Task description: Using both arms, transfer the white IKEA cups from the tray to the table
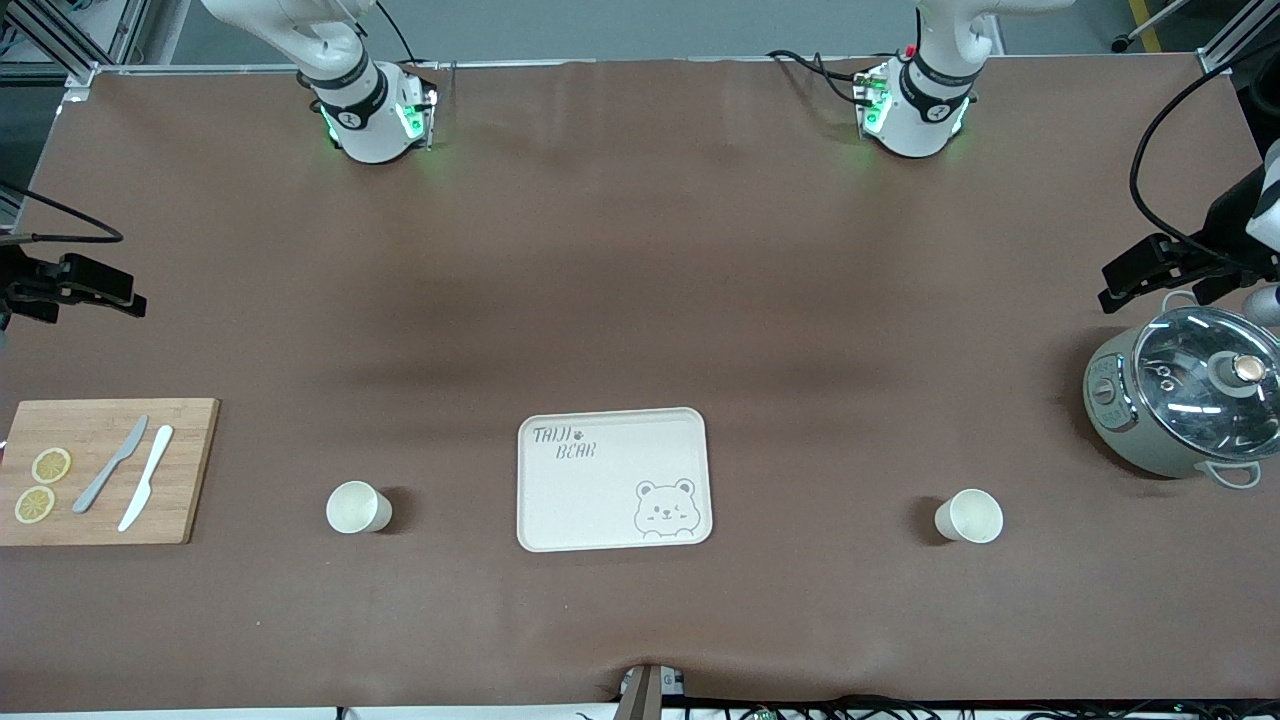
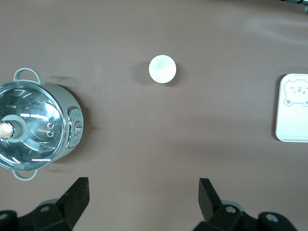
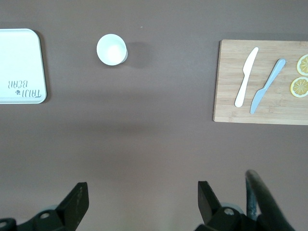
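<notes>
Tray (image 1: pixel 612 480): bare, no cups on it.
Cups (image 1: pixel 357 507) (image 1: pixel 970 516): both upright on counter (image 1: pixel 640 300), either side of tray; task looks done.
Left pincer (image 2: pixel 142 197): spread, holding nothing, over counter beside pot (image 1: pixel 1185 402).
Right pincer (image 3: pixel 142 199): spread, holding nothing, over counter near board (image 1: pixel 105 470).

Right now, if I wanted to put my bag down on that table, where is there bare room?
The brown table lies bare between the robot bases and the tray. The tray itself holds nothing. Smaller gaps sit between the tray and each white cup. The ends are crowded: cutting board with knives and lemon slices, and the lidded pot.
</notes>
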{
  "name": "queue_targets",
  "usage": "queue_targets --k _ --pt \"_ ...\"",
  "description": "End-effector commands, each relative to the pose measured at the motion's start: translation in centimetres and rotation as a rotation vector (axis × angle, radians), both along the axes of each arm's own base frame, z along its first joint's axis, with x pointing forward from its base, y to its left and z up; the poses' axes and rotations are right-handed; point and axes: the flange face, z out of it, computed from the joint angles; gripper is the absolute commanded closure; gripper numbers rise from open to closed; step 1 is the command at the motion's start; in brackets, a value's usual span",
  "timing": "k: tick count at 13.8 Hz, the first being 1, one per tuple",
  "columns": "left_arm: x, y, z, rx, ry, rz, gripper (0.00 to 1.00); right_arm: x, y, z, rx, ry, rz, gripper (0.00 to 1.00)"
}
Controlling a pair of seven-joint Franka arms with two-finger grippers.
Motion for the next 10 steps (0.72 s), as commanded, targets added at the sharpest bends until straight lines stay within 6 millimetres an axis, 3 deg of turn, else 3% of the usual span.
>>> queue_targets --k 1,10 --pt "-0.40 0.20 0.70 -0.016 -0.006 0.002 0.00 -0.70 0.17 0.42 -0.006 -0.008 -0.008 0.00" --pt "-0.40 0.18 0.70 -0.017 -0.006 0.002 0.00 -0.66 0.39 0.32 0.003 -0.006 -0.023 0.00"
